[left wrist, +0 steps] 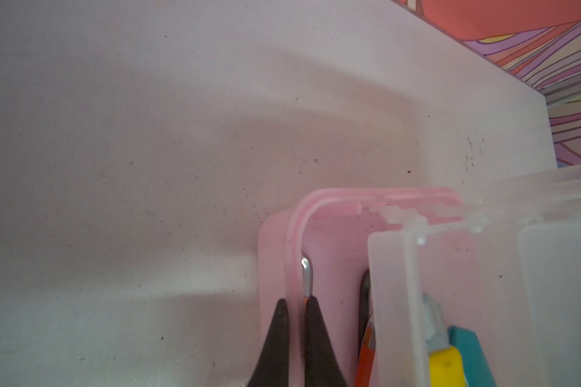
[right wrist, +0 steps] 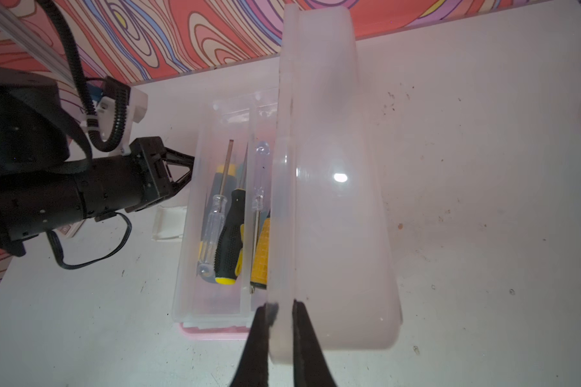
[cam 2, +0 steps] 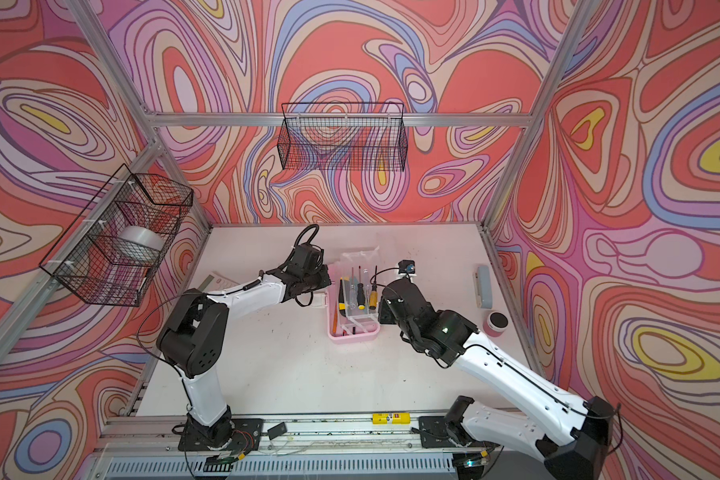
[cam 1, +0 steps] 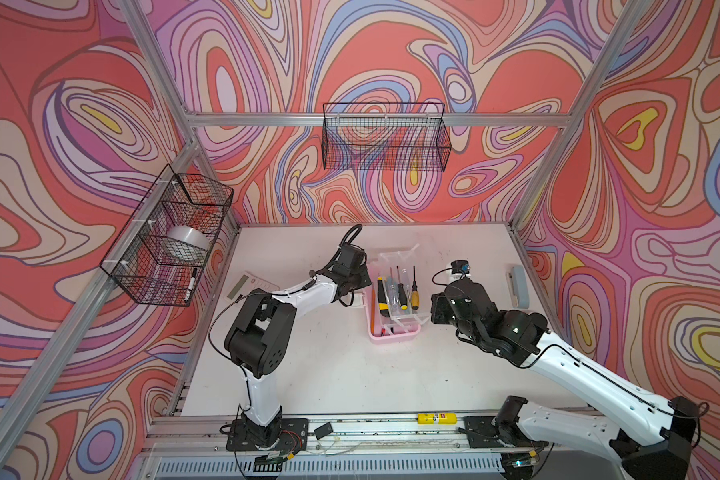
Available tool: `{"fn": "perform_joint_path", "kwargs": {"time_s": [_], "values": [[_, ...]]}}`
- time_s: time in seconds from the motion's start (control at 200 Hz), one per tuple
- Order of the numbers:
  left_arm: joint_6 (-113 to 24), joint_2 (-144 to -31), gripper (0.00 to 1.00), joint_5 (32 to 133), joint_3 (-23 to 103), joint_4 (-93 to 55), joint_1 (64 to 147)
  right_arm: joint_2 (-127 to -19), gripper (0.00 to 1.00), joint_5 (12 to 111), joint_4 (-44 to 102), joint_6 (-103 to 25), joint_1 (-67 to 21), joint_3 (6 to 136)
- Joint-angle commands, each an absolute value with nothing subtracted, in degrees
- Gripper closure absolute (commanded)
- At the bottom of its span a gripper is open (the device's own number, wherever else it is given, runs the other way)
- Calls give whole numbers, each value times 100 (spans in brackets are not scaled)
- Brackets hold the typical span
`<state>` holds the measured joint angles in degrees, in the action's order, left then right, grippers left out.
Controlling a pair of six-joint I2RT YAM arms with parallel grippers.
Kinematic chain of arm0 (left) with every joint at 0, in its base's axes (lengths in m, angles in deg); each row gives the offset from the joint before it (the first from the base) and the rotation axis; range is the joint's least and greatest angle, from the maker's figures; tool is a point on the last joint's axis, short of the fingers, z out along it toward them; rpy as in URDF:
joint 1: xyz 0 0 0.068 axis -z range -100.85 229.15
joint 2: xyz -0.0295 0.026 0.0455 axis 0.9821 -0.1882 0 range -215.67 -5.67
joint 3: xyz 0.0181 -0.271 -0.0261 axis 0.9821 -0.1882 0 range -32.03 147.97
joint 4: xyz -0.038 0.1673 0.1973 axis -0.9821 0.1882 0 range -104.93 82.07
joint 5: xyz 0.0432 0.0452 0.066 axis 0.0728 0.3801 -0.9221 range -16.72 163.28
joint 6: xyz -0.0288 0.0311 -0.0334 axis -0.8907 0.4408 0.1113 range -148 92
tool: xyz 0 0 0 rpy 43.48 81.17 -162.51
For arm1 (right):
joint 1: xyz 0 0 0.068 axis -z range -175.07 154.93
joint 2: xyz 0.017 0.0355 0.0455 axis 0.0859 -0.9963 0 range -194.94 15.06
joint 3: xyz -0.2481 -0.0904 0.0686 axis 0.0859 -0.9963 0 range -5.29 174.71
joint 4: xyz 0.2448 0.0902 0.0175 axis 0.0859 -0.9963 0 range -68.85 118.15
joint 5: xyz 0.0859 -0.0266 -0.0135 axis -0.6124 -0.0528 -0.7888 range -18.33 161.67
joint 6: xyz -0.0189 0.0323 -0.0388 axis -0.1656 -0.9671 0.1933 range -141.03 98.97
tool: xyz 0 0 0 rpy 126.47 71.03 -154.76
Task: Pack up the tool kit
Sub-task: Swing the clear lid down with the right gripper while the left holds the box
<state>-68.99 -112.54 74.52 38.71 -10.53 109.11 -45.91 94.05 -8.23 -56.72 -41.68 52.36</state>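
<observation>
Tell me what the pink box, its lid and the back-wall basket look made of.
Box: looks like moulded plastic, opaque pink and smooth; rounded rim and corners.
Lid: likely plastic too, frosted and translucent; the table shows through and a light glints on it.
Basket: apparently metal wire with a black coating; thin open grid, with the wall visible through it.

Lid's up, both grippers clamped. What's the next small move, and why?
Probably the right gripper should tip the lid slightly over the tray. It is shut on the lid's edge, the lid stands raised beside the open box, and the screwdrivers lie in the tray. The left gripper pinches the box wall from inside and out, so it must release before the lid seats.
</observation>
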Motion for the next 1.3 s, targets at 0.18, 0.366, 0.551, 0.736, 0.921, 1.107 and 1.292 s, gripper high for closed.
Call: {"fn": "perform_joint_path", "kwargs": {"time_s": [0.18, 0.366, 0.551, 0.736, 0.921, 1.107, 1.292], "values": [[-6772, -11043, 100, 8469, 3907, -1197, 11220, -5023, 98, 8998, 133, -6131, -4558, 5356], [-6780, -11008, 100, 8380, 3916, -1170, 11211, -5118, 92, 8875, 218, -6117, -4587, 5430], [-6914, -10889, 100, 8088, 3790, -1148, 11206, -5164, 92, 9059, 206, -6154, -4583, 5403], [-7227, -10728, 100, 7484, 3593, -1001, 11168, -5221, 92, 9139, 179, -6188, -4587, 5281], [-7380, -10788, 100, 7418, 3682, -827, 11065, -5398, 91, 9047, 215, -6173, -4587, 5239], [-7315, -10754, 72, 7223, 3877, -586, 11036, -5594, 91, 8906, 264, -6076, -4586, 5302], [-7221, -10602, 57, 6988, 3973, -384, 10913, -5816, 91, 8684, 244, -5967, -4587, 5439]]}}
